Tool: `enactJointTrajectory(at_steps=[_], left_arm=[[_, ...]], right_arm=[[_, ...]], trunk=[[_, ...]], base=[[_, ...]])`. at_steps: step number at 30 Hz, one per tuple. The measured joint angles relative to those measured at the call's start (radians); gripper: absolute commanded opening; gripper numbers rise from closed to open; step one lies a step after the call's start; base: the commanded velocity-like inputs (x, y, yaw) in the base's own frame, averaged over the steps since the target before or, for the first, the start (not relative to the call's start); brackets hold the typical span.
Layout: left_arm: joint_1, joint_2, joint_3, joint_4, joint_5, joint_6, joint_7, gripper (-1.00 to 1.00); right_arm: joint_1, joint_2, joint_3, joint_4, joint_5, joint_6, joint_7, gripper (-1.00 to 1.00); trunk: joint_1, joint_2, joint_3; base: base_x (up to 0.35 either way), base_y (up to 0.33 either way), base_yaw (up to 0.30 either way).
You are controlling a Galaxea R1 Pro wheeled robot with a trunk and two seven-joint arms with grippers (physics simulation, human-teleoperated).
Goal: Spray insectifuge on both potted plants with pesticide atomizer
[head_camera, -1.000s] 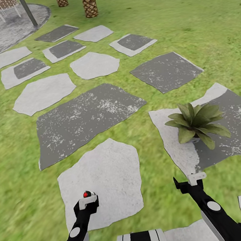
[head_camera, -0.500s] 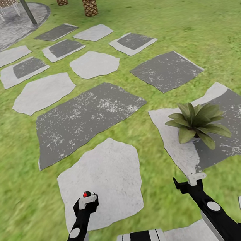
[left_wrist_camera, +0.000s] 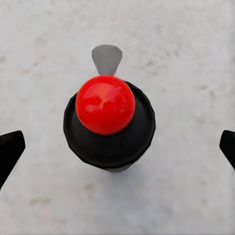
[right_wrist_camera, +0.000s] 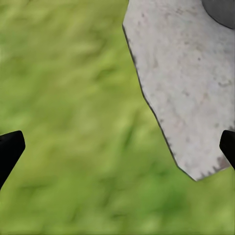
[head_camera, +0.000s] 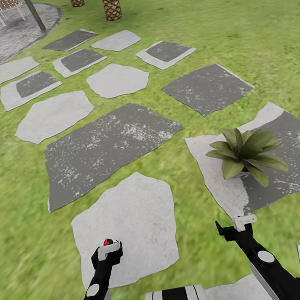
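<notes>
Sitting spot of pesticide atomizer (left_wrist_camera: 108,122): between left gripper (head_camera: 107,254) fingers, over a pale stepping stone (head_camera: 131,211).
Left gripper: fingers wide apart.
Right gripper (head_camera: 236,227): wide apart, empty, over grass (right_wrist_camera: 63,122).
Potted plant (head_camera: 246,153): just ahead of right gripper.

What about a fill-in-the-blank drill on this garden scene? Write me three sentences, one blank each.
1. The round knob on top of the pesticide atomizer is ___.
2. The potted plant stands on a stepping stone on the robot's ___ side.
3. The right wrist view looks down on a pale slab bordered by green ___.
Missing words: red; right; grass.
</notes>
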Motion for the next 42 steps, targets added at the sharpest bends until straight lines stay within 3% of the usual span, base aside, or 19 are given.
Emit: enactJointTrajectory(at_steps=[40, 41, 42], left_arm=[[0.000, 0.000, 0.000, 0.000, 0.001, -0.005, -0.001, 1.00], [0.000, 0.000, 0.000, 0.000, 0.001, -0.005, -0.001, -1.00], [0.000, 0.000, 0.000, 0.000, 0.001, -0.005, -0.001, -1.00]], right_arm=[[0.000, 0.000, 0.000, 0.000, 0.000, 0.000, 0.000, 1.00], [0.000, 0.000, 0.000, 0.000, 0.000, 0.000, 0.000, 1.00], [0.000, 0.000, 0.000, 0.000, 0.000, 0.000, 0.000, 1.00]], trunk=[[0.000, 0.000, -0.004], [0.000, 0.000, -0.004], [0.000, 0.000, -0.004]], base=[[0.013, 0.000, 0.000], [0.000, 0.000, 0.000], [0.000, 0.000, 0.000]])
